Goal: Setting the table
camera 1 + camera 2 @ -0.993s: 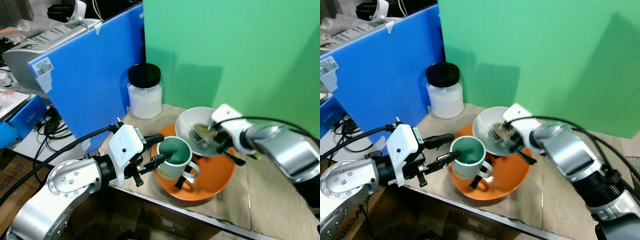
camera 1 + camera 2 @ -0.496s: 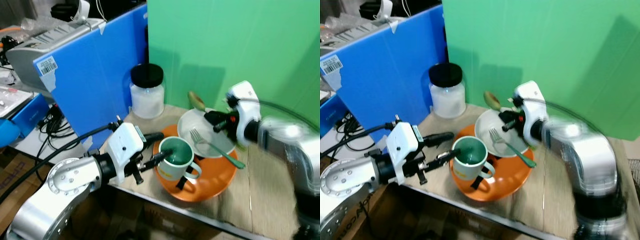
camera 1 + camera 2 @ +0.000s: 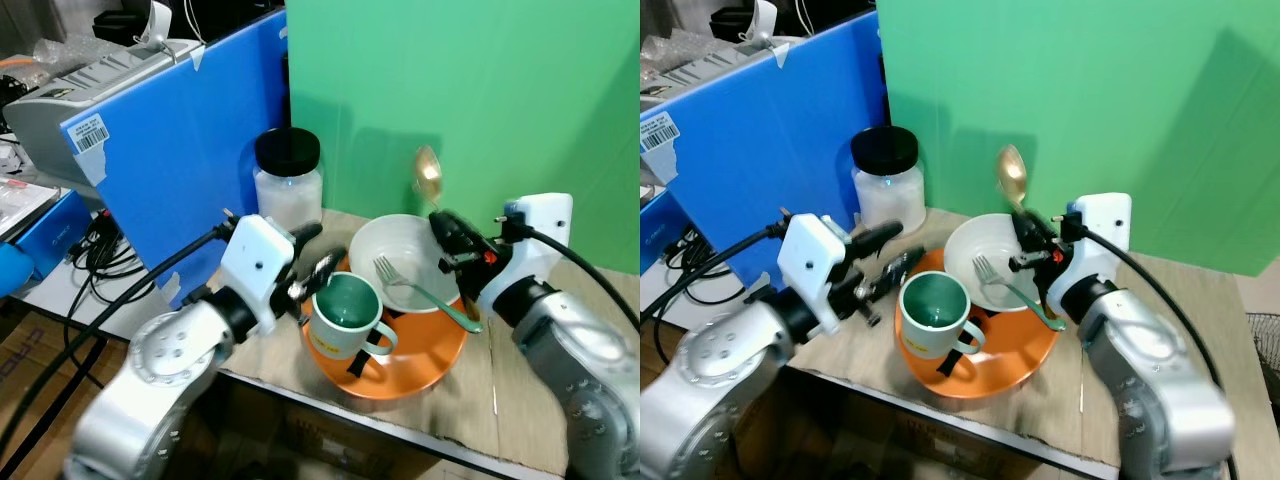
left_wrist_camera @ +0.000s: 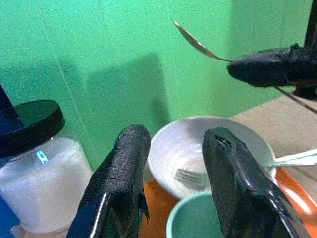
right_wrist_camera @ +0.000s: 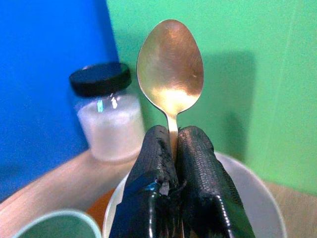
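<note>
Right wrist view: a spoon (image 5: 170, 62) stands upright, pinched by its handle in my right gripper (image 5: 171, 148), above the white bowl (image 3: 400, 262). My left gripper (image 4: 178, 163) hovers open near the mug (image 3: 345, 315). The thin handle could slip and fall.

Centre frame: plate (image 3: 420, 365) on table (image 3: 520, 420), mug (image 3: 345, 315) on its left part, bowl (image 3: 400, 262) on its rear, fork (image 3: 420, 292) in bowl. Jar (image 3: 288, 182) upper left of plate, against board (image 3: 180, 150). Spoon (image 3: 428, 178) raised above bowl.
</note>
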Motion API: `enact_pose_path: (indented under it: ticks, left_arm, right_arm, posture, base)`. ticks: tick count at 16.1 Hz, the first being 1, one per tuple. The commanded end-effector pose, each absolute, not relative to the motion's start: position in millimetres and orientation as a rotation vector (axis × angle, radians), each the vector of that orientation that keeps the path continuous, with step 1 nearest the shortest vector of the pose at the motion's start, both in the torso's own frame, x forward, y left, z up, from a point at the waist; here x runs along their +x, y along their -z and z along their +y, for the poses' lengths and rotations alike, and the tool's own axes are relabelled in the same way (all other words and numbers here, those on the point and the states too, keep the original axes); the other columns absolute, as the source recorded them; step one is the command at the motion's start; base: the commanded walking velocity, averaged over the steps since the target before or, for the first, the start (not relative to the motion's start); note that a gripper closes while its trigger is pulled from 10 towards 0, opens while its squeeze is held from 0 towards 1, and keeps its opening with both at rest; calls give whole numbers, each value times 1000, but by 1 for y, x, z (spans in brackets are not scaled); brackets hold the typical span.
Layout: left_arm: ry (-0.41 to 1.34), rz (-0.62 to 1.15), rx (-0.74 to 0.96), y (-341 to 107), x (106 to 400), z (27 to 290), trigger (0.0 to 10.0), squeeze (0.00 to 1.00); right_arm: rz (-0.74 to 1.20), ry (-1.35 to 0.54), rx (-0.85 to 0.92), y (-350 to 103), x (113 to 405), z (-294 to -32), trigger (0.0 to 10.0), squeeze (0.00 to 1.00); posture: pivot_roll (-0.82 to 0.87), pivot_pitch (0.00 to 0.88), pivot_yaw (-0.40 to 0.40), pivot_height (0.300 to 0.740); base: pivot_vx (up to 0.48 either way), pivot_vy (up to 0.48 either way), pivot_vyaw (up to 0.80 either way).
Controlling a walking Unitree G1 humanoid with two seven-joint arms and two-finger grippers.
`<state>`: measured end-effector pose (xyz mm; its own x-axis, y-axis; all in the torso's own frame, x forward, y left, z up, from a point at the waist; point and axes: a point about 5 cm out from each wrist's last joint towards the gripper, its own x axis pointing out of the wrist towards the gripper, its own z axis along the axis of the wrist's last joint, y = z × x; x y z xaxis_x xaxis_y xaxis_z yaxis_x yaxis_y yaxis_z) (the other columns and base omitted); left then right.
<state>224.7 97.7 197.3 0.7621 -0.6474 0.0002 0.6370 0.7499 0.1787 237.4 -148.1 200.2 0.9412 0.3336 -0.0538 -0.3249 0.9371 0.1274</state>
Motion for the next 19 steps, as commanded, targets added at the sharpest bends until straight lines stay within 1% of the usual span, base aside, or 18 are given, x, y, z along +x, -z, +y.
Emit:
enact_pose_path:
  ticks: [1, 3, 4, 5, 6, 8, 9, 15, 19]
  left_arm:
    - [623, -91, 195, -200, 230, 102, 10000, 0]
    - [536, -115, 198, -204, 234, 109, 10000, 0]
    - [521, -120, 203, -204, 235, 111, 10000, 0]
    - [459, -121, 188, -206, 238, 117, 10000, 0]
    - [431, -132, 197, -208, 240, 120, 10000, 0]
    - [389, -138, 213, -210, 242, 121, 10000, 0]
    - [357, -147, 195, -212, 242, 123, 10000, 0]
    - [259, -146, 174, -214, 248, 133, 10000, 0]
    - [261, -133, 167, -212, 246, 131, 10000, 0]
  right_arm:
    - [17, -256, 68, -207, 234, -149, 10000, 0]
    - [-13, -189, 44, -209, 234, -153, 10000, 0]
    - [-19, -177, 41, -210, 234, -154, 10000, 0]
    - [-33, -139, -25, -212, 236, -158, 10000, 0]
    - [-34, -125, -37, -212, 237, -158, 10000, 0]
    - [-16, -111, -35, -208, 237, -156, 10000, 0]
    - [4, -96, -32, -204, 236, -155, 10000, 0]
    - [25, -100, -43, -200, 240, -150, 10000, 0]
    - [45, -107, -51, -197, 240, -149, 10000, 0]
  posture:
    - [96, 0, 14, 740]
    - [102, 0, 4, 740]
    - [102, 0, 4, 740]
    - [106, 0, -6, 740]
    - [106, 0, -6, 740]
    - [111, 0, -14, 740]
    - [115, 0, -19, 740]
    - [122, 0, -21, 740]
    - [120, 0, -21, 740]
  base:
    - [0, 0, -800]
    - [0, 0, -800]
    - [0, 0, -800]
    - [0, 0, -800]
    - [0, 0, -800]
    - [0, 0, -800]
    - [0, 0, -800]
    - [0, 0, -800]
    - [0, 0, -800]
